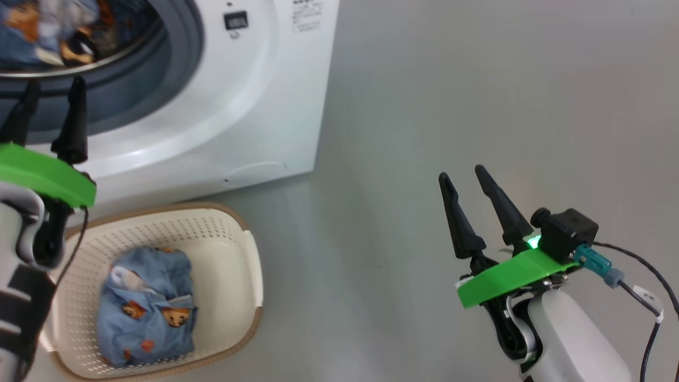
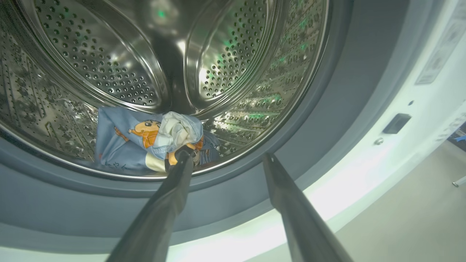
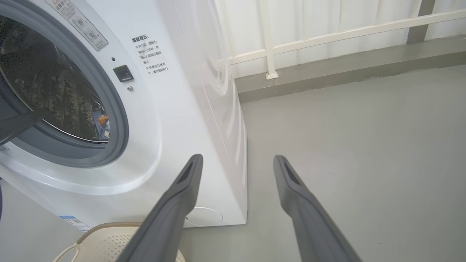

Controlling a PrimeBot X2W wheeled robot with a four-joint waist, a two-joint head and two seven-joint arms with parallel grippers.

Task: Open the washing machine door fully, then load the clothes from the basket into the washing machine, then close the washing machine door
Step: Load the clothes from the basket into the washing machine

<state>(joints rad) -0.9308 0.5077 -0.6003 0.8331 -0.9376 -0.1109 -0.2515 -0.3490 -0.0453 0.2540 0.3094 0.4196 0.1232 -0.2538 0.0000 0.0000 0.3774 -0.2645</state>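
As edge cuts washing machine (image 1: 238, 106), clothes (image 1: 58, 37) blurred

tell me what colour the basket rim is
The rim is brown with a woven look; the head view shows it best.

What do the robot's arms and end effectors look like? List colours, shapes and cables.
The left end effector and right end effector each have two long, tapering black fingers above a bright green plate. The right forearm is white, with a black camera, a teal connector and a black cable bearing a white tag. The left forearm is white with a black band.
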